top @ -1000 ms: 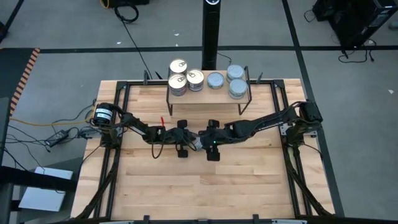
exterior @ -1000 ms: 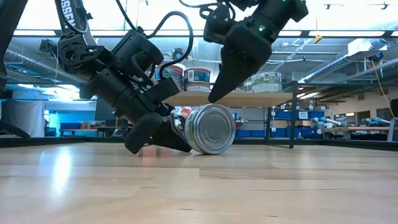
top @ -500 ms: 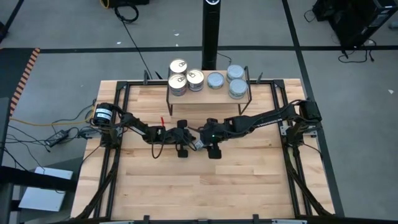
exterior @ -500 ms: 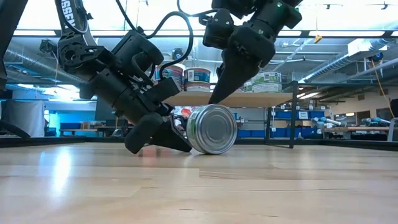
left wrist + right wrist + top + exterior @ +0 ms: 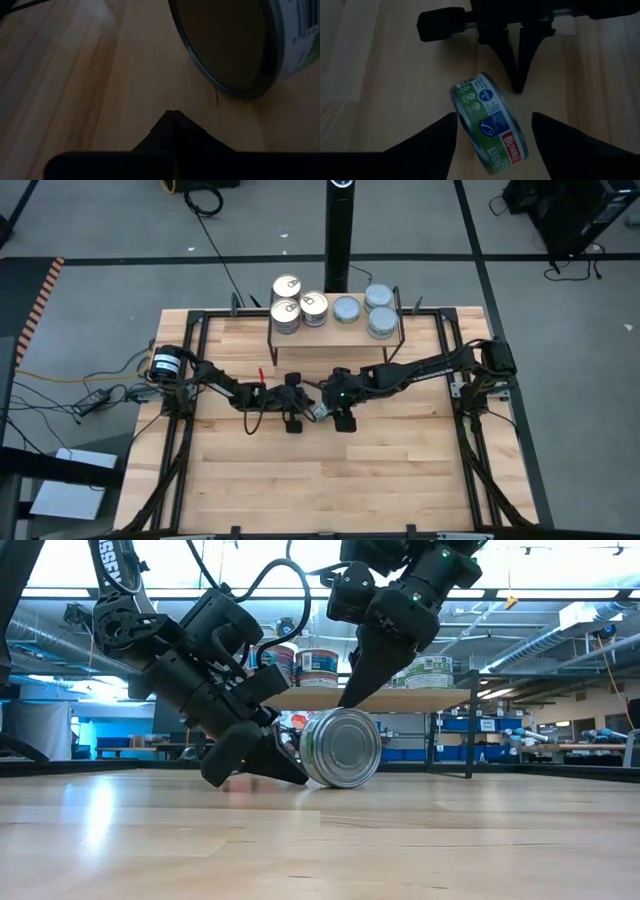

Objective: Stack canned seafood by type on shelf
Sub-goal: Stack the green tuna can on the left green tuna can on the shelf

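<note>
A small flat round metal tin with a green and white label (image 5: 340, 747) stood on its edge on the pale slatted wooden tabletop (image 5: 330, 480), near the middle, in front of the small raised light-wood shelf on black legs (image 5: 336, 327). Its flat ends were upright, one facing the low camera, so its short axis lay level and it was free to roll on its rim.

The left gripper (image 5: 262, 762) was clenched, its fingertips pressed together and low on the table, right against the tin's far side, looking to brace it rather than hold it. The right gripper (image 5: 492, 142) hung over the tin with its fingers spread wide, one on either side of the labelled wall, grasping nothing.

By my judgement this tin would be rigid and fairly dense for its size, with a smooth printed wall and slick metal ends, so it could squirt out of a light pinch or roll off. The safest hold looked to be across the two flat ends, or square across the wall's full width, with the closed fingers stopping the roll.

On the shelf, gold-topped tins (image 5: 287, 313) sat grouped left, grey-topped tins (image 5: 379, 317) grouped right.
</note>
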Action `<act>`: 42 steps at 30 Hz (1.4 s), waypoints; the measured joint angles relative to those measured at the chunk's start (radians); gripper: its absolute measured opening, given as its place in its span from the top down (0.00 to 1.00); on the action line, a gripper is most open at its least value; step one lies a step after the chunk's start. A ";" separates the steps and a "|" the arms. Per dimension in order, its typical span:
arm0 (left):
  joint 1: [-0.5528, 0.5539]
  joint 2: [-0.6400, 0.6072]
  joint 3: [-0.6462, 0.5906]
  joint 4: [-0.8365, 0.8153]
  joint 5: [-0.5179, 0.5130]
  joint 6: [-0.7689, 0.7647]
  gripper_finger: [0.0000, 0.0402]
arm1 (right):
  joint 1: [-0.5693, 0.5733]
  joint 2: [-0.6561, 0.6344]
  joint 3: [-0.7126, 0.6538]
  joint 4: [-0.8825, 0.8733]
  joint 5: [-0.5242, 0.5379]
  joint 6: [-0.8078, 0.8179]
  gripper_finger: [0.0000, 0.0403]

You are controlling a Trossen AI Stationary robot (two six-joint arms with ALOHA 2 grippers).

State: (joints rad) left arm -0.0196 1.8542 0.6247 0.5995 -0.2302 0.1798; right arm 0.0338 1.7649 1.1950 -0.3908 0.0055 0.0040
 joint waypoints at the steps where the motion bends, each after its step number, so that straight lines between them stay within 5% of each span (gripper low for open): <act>1: 0.000 0.000 0.000 0.000 0.000 0.000 0.99 | 0.000 0.002 0.000 0.000 -0.001 0.000 0.34; 31: 0.001 0.001 -0.001 0.008 0.020 -0.001 0.99 | 0.009 0.014 0.000 -0.007 0.002 0.005 0.33; 42: 0.001 0.001 -0.001 0.008 0.024 -0.002 0.99 | 0.012 0.015 0.001 -0.027 0.012 -0.005 0.41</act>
State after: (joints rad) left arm -0.0189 1.8549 0.6239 0.6074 -0.2062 0.1780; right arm 0.0456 1.7798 1.1961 -0.4176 0.0173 -0.0013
